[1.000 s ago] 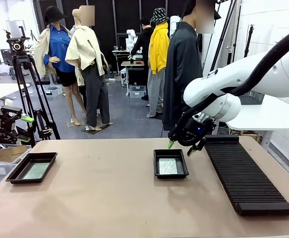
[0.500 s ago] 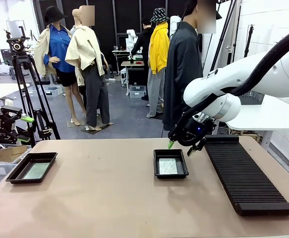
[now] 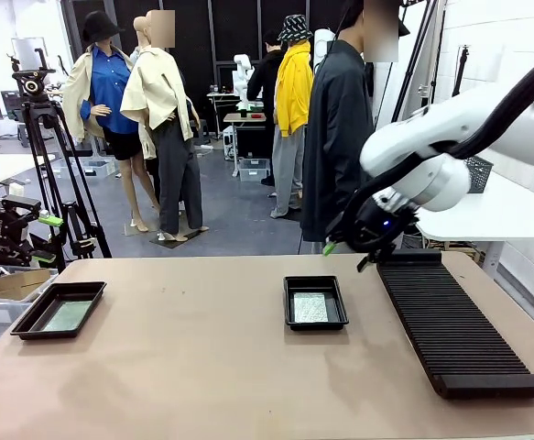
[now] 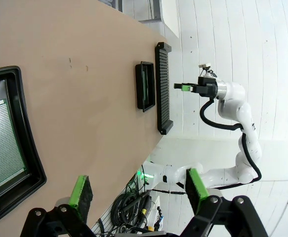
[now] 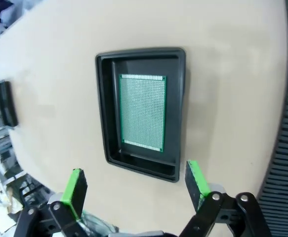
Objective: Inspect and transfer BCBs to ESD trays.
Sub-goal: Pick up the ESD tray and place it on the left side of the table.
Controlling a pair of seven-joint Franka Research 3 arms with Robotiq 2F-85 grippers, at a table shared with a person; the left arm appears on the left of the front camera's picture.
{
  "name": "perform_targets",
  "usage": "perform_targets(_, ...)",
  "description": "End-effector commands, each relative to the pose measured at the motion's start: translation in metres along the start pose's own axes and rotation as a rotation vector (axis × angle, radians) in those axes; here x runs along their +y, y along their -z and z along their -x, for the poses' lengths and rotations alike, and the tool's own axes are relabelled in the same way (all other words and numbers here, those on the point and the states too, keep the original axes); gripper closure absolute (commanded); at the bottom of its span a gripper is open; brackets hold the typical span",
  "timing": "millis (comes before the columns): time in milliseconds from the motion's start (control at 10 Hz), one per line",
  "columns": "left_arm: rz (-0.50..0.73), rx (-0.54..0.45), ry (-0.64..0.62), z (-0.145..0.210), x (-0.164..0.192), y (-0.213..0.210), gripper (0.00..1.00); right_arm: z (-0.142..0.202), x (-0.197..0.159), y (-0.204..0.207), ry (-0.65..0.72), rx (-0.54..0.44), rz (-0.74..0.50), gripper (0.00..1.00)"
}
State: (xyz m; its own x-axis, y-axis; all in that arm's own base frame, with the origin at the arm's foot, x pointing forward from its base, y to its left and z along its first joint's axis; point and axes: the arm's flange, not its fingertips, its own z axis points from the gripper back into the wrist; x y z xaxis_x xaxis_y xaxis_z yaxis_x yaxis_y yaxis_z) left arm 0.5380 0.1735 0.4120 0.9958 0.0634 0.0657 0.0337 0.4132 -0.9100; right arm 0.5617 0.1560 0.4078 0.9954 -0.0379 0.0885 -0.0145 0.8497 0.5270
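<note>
Front view first: tan table (image 3: 202, 367) with two black ESD trays on it. One tray (image 3: 58, 309) sits at the far left corner with a green BCB (image 3: 67, 315) lying flat inside. The other tray (image 3: 315, 302) is right of the middle, and its BCB (image 3: 310, 307) catches glare so it looks silvery. Just right of that tray is a long black ribbed rack (image 3: 452, 321) running from far to near, close beside the tray but not touching. The right gripper (image 3: 345, 255) hangs in the air over the far end of the gap between tray and rack, fingers spread, nothing between them. A mannequin in a dark coat (image 3: 337, 137) stands at the far side right behind it, and a camera tripod (image 3: 51, 156) stands off the far left corner. No readable writing anywhere.

Left wrist view: the left gripper (image 4: 136, 191) has its green-padded fingers (image 4: 80, 192) wide apart and empty, above bare table. The left tray (image 4: 15, 158) with its perforated green board (image 4: 3, 143) is just beside it. Well apart, the other tray (image 4: 144, 87) and the rack (image 4: 162, 89) show, with the right arm (image 4: 232, 113) above them.

Right wrist view: the right gripper (image 5: 136, 185) looks down at an angle, pads (image 5: 75, 189) spread wide, holding nothing. The tray (image 5: 141, 111) lies below with the green board (image 5: 142, 112) flat in the middle. Rack ribs (image 5: 287, 148) run along the edge.
</note>
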Motion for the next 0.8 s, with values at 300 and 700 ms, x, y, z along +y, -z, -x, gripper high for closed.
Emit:
perform_targets(300, 0.000, 0.008, 0.002, 0.001, -0.001, -0.001, 0.00, 0.016, -0.105, -0.081, 0.012, 0.007, -0.346, 0.00)
perform_targets(700, 0.000, 0.008, 0.002, 0.001, -0.001, -0.001, 0.00, 0.025, -0.208, -0.119, 0.051, -0.047, -0.632, 0.00)
